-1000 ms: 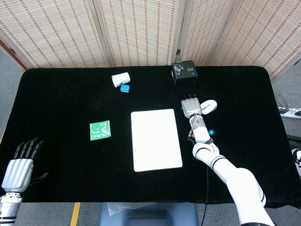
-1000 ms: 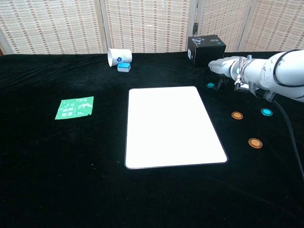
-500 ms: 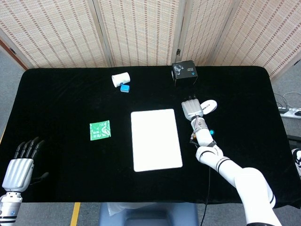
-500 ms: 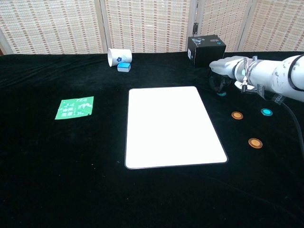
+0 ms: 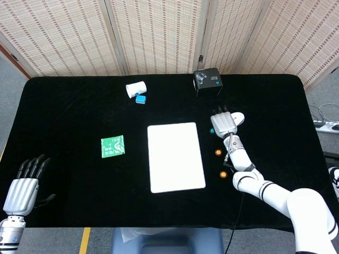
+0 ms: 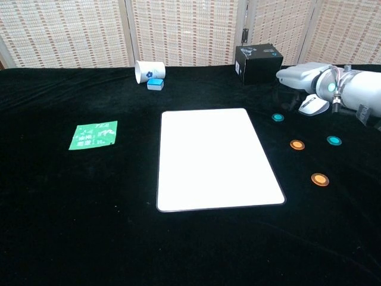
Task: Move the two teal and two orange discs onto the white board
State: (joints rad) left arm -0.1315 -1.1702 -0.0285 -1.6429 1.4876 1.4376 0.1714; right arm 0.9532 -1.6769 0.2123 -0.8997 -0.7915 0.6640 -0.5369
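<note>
The white board (image 6: 214, 158) lies flat in the middle of the black table. To its right sit a teal disc (image 6: 277, 117), an orange disc (image 6: 296, 144), a second teal disc (image 6: 334, 140) and a second orange disc (image 6: 319, 179). My right hand (image 6: 297, 76) hovers behind and to the right of the nearer teal disc, fingers stretched out flat, holding nothing. In the head view that hand (image 5: 225, 123) is just right of the teal disc (image 5: 212, 130), and my forearm hides the other teal one. My left hand (image 5: 21, 188) hangs open over the table's front left corner.
A white oval object (image 6: 312, 106) lies under the right hand. A black box (image 6: 259, 62) stands at the back right. A tipped paper cup (image 6: 149, 70) and a small blue box (image 6: 155, 84) sit at the back, with a green packet (image 6: 94, 134) on the left.
The teal disc near the right hand slid toward the front and right. The right hand then drew back to the right, uncovering it. The left hand has not moved.
</note>
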